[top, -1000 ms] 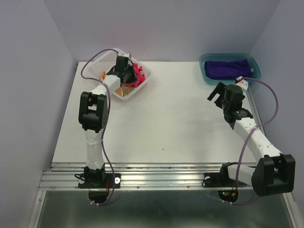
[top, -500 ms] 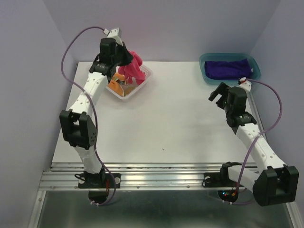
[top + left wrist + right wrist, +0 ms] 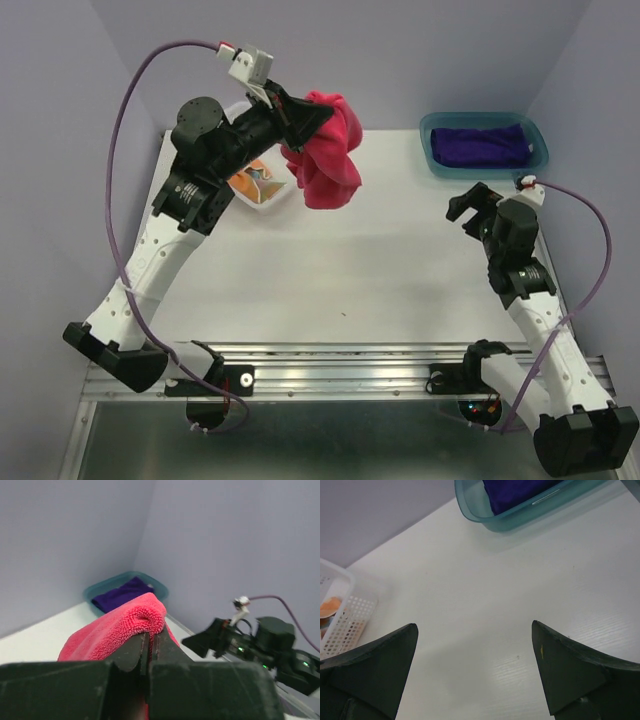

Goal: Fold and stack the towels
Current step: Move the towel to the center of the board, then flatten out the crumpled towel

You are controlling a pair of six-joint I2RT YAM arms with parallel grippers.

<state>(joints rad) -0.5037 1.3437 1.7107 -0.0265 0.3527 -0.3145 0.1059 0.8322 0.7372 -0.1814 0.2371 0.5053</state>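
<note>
My left gripper (image 3: 303, 116) is shut on the hot pink towel (image 3: 327, 152) and holds it hanging high above the table, right of the white mesh basket (image 3: 262, 198). In the left wrist view the pink towel (image 3: 117, 626) bulges over the closed jaws of my left gripper (image 3: 150, 639). The peach towel (image 3: 250, 178) lies in the basket. The purple towel (image 3: 478, 144) lies in the teal tray (image 3: 485, 122) at the back right; it also shows in the right wrist view (image 3: 517, 490). My right gripper (image 3: 468, 206) is open and empty above the table's right side.
The white table (image 3: 340, 270) spreads between the arms. The basket's corner (image 3: 340, 615) and the teal tray (image 3: 485, 515) show in the right wrist view. Lavender walls close the back and sides. A metal rail runs along the near edge.
My left gripper has lifted the pink towel out of the basket and carried it up and to the right. The right arm has shifted slightly forward.
</note>
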